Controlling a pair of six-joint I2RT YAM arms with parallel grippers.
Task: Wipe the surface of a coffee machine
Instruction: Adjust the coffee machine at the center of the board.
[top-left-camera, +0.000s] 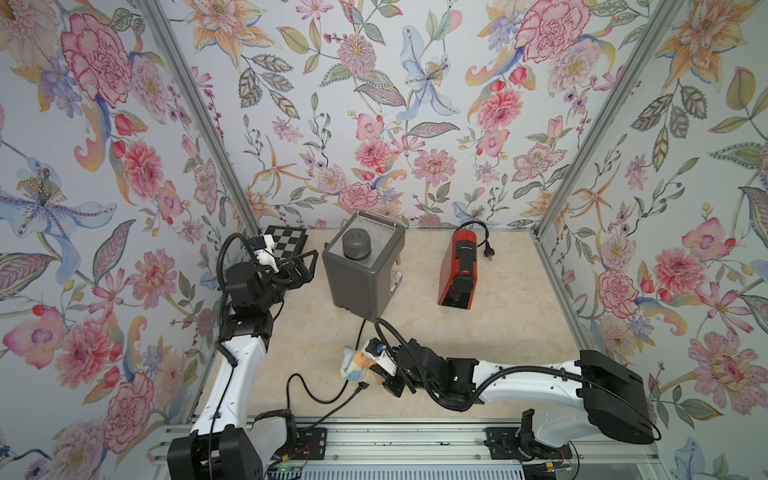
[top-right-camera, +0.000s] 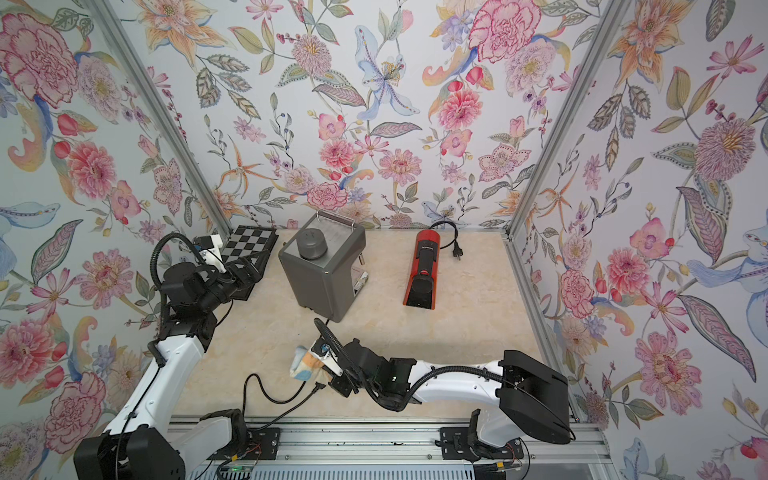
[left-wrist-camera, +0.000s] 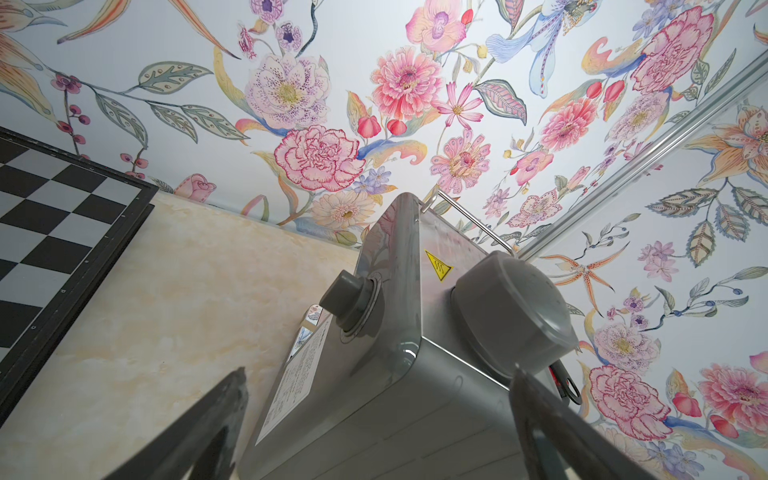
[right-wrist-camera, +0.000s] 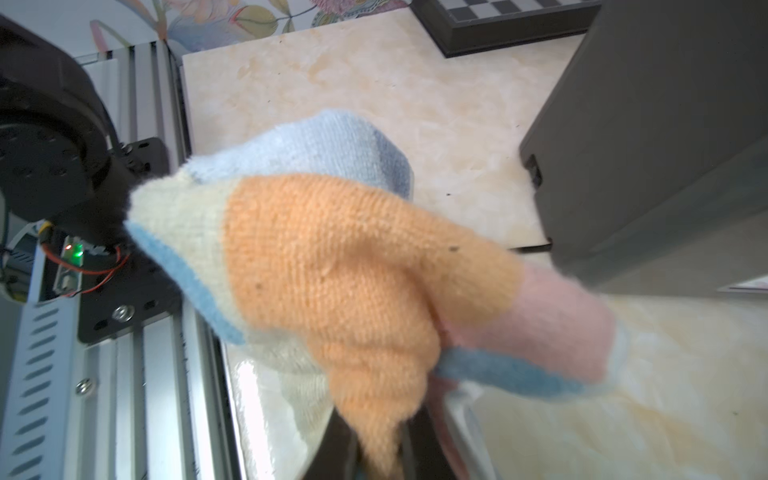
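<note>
Right gripper (top-left-camera: 380, 371) is low over the table (top-left-camera: 498, 332), jaws pressed together on a knitted cloth (top-left-camera: 356, 365). It's orange, pale blue, pink and cream, and it bunches out past the fingertips. In the right wrist view the cloth swallows the frame and covers nearly all of the fingers; whether it touches the table, I cannot tell. A black cable (top-left-camera: 316, 397) loops across the table close to those jaws, its free end lying just beside them. Over to the left gripper (left-wrist-camera: 379, 372): jaws spread wide, nothing between them. In the left wrist view the grey machine (top-left-camera: 363, 266) sits straight ahead in the gap, side knob and round top cap facing the jaws. In both top views the fingertips are just beside the machine's side but apart from it. From the right jaws, the machine stands off to one side, upright, clear of the cloth. A chessboard (top-left-camera: 286, 241) lies right beside the left jaws, in the corner. The red machine (top-left-camera: 459, 270) is beyond the grey one from the left jaws, well apart from both grippers.
</note>
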